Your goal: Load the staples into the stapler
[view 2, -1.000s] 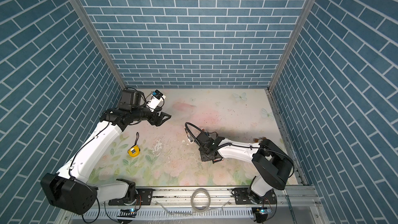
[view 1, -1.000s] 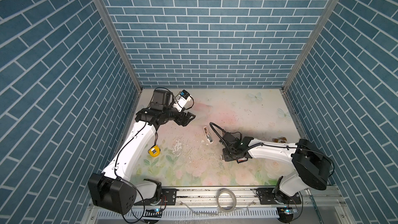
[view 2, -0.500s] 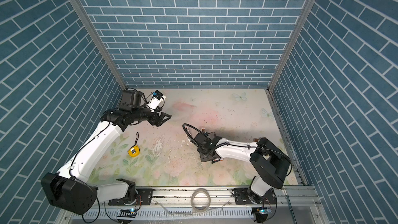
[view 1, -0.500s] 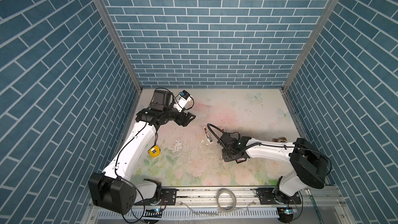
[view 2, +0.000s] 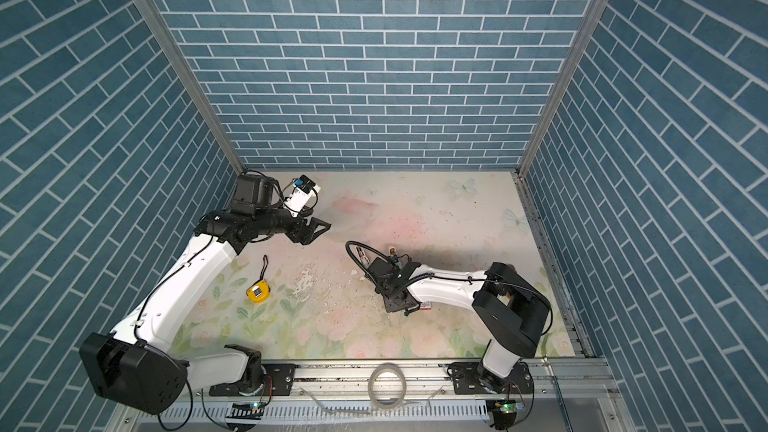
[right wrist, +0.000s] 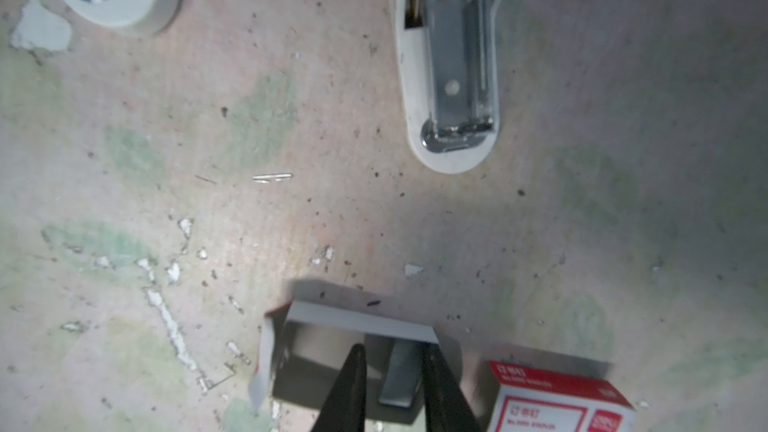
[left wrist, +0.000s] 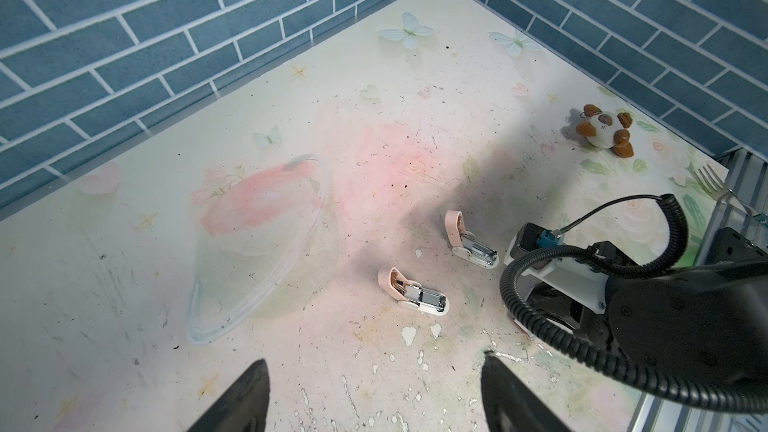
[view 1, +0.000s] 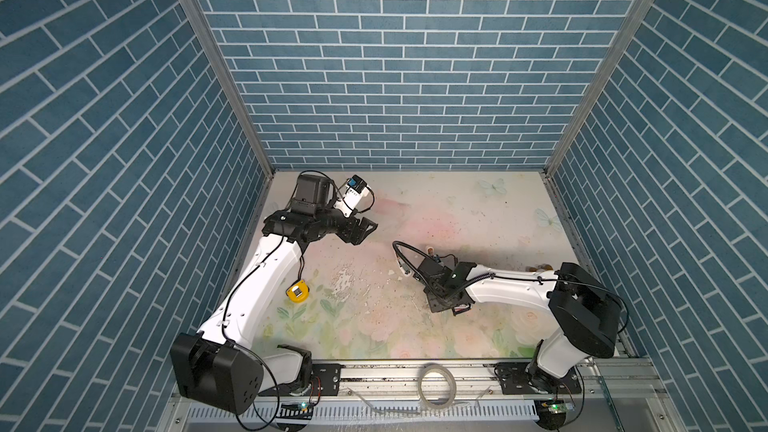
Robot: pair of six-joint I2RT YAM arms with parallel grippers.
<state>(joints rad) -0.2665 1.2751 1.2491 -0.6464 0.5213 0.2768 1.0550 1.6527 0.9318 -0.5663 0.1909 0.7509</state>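
The staples (right wrist: 399, 376) are a grey strip lying in a small open cardboard tray (right wrist: 357, 322). My right gripper (right wrist: 395, 351) points down into that tray and its jaws straddle the strip. One finger is against the strip and a gap shows at the other, so it is open. Two pink-and-white staplers lie with lids swung up, one (right wrist: 453, 68) (left wrist: 469, 243) just beyond the tray and one (left wrist: 419, 297) further left. My left gripper (left wrist: 374, 361) (view 1: 365, 228) hovers open and empty at the back left.
A red-and-white staple box (right wrist: 561, 401) sits beside the tray. A yellow tape measure (view 1: 298, 292) lies near the left arm. A plush toy (left wrist: 602, 132) and a fork (left wrist: 715, 189) are at the right. A clear lid (left wrist: 257, 251) lies mid-table, and a tape roll (view 1: 436, 382) on the front rail.
The right arm has turned slightly over the tray. The left arm has not moved.
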